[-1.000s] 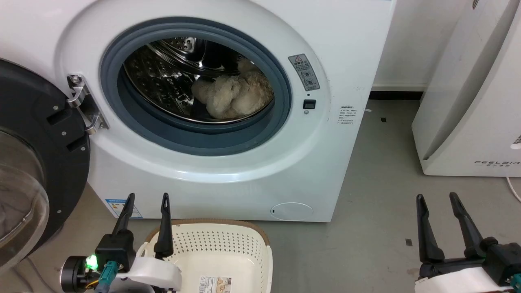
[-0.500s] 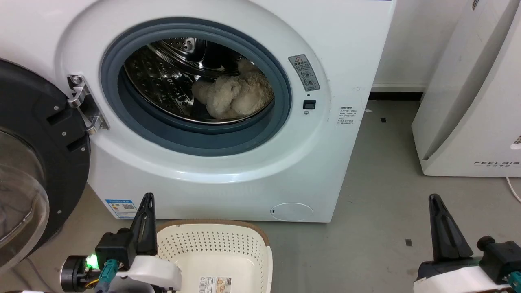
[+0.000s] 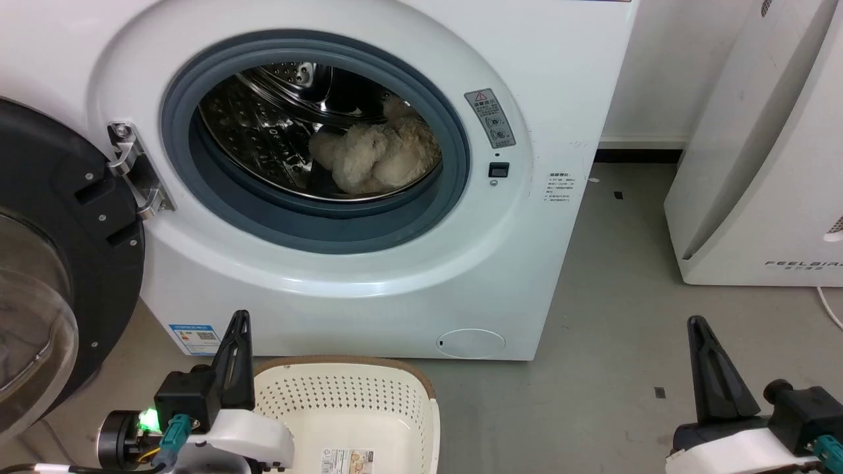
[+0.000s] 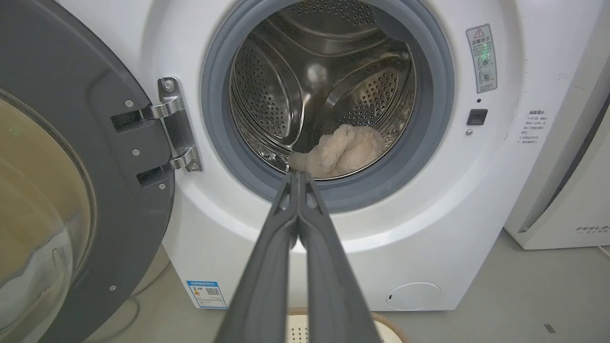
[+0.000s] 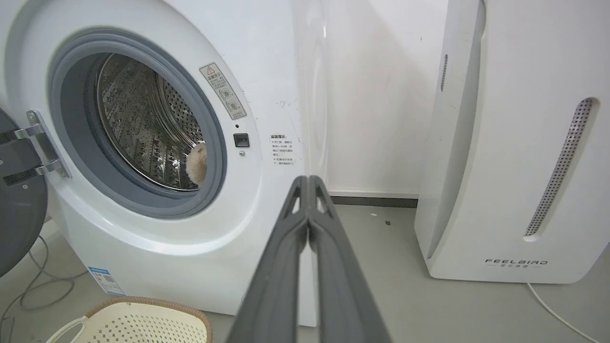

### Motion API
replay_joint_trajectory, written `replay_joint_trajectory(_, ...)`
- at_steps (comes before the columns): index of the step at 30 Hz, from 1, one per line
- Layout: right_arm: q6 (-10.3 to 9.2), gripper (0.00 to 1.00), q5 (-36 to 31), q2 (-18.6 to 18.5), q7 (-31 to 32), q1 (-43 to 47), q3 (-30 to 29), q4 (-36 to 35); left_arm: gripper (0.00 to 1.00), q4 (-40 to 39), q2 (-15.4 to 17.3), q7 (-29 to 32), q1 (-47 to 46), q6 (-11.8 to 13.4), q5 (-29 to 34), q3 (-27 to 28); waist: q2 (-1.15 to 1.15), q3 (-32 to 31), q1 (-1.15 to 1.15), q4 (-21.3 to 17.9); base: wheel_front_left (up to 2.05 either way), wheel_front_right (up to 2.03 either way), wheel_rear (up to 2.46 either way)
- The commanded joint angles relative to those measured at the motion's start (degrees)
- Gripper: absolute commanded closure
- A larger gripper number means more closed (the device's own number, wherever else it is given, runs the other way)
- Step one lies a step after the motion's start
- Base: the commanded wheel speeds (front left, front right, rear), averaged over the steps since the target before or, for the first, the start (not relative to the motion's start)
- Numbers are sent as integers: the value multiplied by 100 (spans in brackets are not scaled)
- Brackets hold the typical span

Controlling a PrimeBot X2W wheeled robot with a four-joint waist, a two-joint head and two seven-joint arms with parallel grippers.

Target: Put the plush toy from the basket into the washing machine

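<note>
Door: the glass door (image 3: 59, 217) hangs swung open at our far left.
Left gripper: our left gripper (image 3: 240, 317) has its fingers pressed together on nothing, just beside the basket's left rim.
Basket: the basket (image 3: 429, 395) sits on the floor before the machine (a sticker (image 3: 348, 459) shows on its bottom).
Washing machine: the washing machine (image 3: 560, 99) stands with its porthole open.
Plush toy: the plush toy (image 3: 375, 158) lies inside the steel drum (image 3: 263, 125), low and rightward.
Floor: the floor (image 3: 612, 276) is grey with small dark marks.
Right gripper: our right gripper (image 3: 697, 322) is pinched closed, empty.
Far right: a white FEELBIRD appliance (image 3: 757, 164) stands by the white wall (image 3: 658, 66).
</note>
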Motion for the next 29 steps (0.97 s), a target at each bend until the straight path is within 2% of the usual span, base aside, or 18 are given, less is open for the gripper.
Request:
replay_joint_trajectory(1,-1,100,-73,-1,56,-44,18,-11,100,-50,-15,45,64,-13,39,-10,0,-1,0,-2,0,0,0)
replay_joint_trajectory(29,-2,100,-244,-1,386,-93,89,-23,100,-254,-34,373,130,-28,89,-22,0,-26,0,-48,0,0,0)
